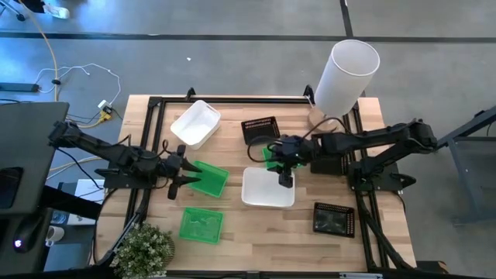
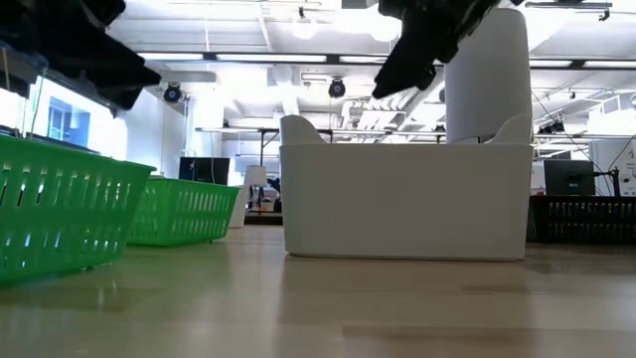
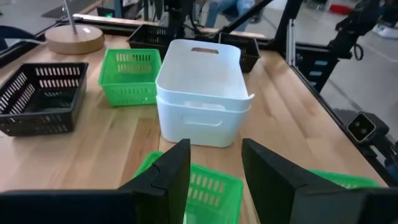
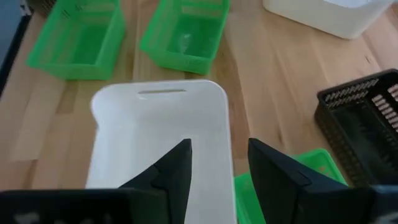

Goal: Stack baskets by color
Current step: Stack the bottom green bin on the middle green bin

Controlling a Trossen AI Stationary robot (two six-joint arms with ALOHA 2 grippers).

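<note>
On the wooden table, the right gripper is hovering over the far edge of a stack of two white baskets sitting near the middle; its jaws are standing apart, holding nothing, with the stack's rim showing between them in the right wrist view. The left gripper is hanging at the left end of a green basket, its jaws likewise apart and empty, that basket's rim lying just beneath them. A second green basket is sitting nearer the front-left, beside a leafy plant that is cut off at the picture's edge. A third green basket is mostly hidden under the right arm from above, though the left wrist view is showing it clearly just beyond the white stack. A lone white basket is lying tilted at the far left. One black basket is sitting far centre, another near right; a third is probably the dark shape under the right arm, but it is hard to make out. A tall white cylinder is standing at the far right corner.
</note>
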